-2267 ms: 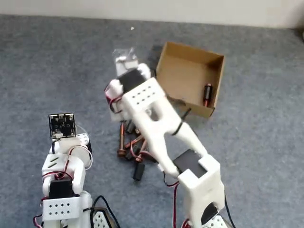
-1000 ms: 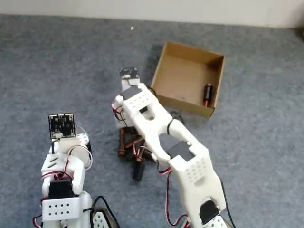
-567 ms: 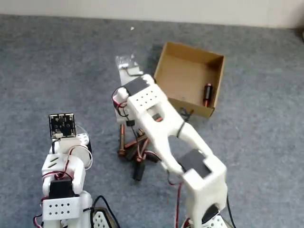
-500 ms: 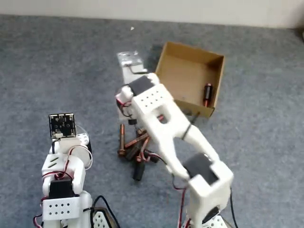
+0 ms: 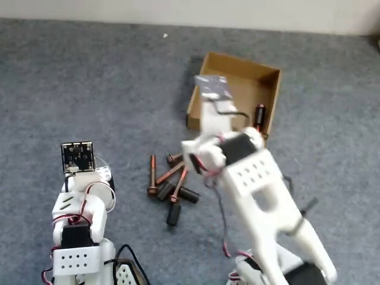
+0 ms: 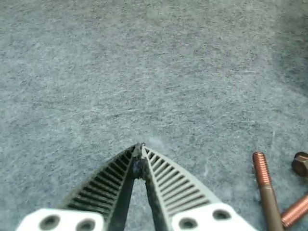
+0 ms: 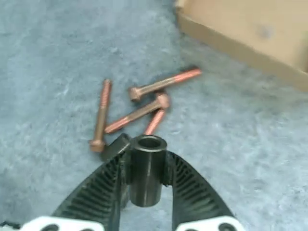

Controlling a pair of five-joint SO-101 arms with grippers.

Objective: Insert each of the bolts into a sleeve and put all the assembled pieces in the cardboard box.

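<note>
Perhaps 4 bolts (image 7: 164, 83) near cardboard box (image 7: 228, 46)

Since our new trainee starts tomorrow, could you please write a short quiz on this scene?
1. How many bolts lie loose on the carpet in the right wrist view?
2. Fill in: the right gripper holds a black ____.
3. True or false: the cardboard box is empty.
Key: 1. four. 2. sleeve. 3. false, one piece lies inside.
</note>
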